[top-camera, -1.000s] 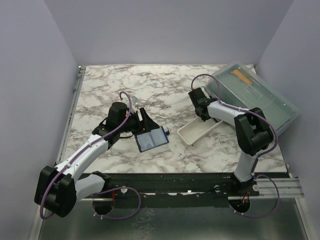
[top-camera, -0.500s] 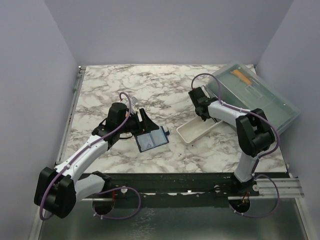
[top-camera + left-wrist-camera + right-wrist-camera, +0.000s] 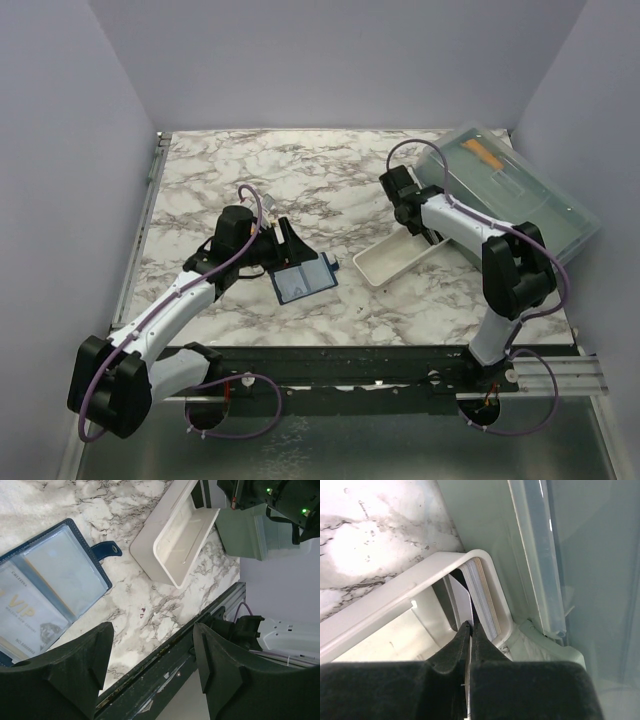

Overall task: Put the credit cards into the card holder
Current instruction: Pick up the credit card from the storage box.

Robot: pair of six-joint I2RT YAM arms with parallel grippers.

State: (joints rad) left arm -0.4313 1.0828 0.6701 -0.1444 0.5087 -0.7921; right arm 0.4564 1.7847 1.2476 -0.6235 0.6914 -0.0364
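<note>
The navy card holder (image 3: 303,281) lies open on the marble; in the left wrist view (image 3: 97,562) a pale card (image 3: 22,615) with gold "VIP" lettering sits in one of its clear pockets. My left gripper (image 3: 289,250) is open and empty just behind the holder, its jaws wide apart (image 3: 150,667). My right gripper (image 3: 420,228) reaches into the far end of the white tray (image 3: 385,270). Its jaws are shut (image 3: 471,627) on a thin pale card (image 3: 464,602). A small stack of cards (image 3: 482,597) stands on edge against the tray's end wall (image 3: 490,575).
The large grey-green plastic box (image 3: 520,190) lies at the back right, touching the tray's far end, with an orange strip (image 3: 484,153) inside. It fills the right side of the right wrist view (image 3: 570,555). The table's front rail (image 3: 165,680) runs below the left gripper.
My right wrist has moved slightly up and back at the tray's far end, and the tray has shifted a little. The left arm and card holder have not moved.
</note>
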